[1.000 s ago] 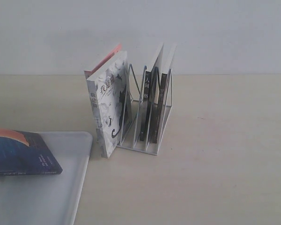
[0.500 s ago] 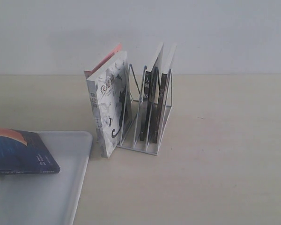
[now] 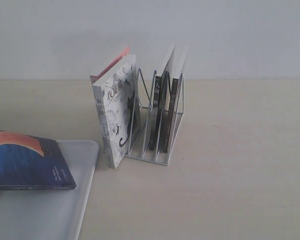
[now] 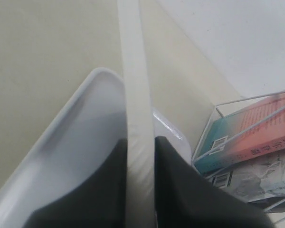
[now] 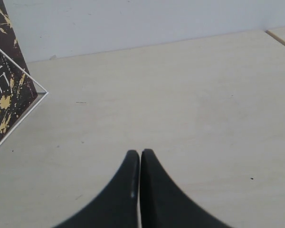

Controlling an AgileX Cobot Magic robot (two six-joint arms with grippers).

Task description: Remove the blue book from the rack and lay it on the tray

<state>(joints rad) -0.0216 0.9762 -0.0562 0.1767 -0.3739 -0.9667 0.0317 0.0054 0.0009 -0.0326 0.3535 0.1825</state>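
A blue book has a dark blue cover with an orange-red crescent and small white lettering. The tray is plain white, as is the wire rack. An illustrated book is white-grey with black ink drawings. Two black-spined books carry pale characters. The desk is pale beige.

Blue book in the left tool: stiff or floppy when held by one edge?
Probably fairly stiff: the blue book juts from the left tool with no visible sag. Thin paperback, so likely light. The tray looks smooth, so it may slide if nudged.
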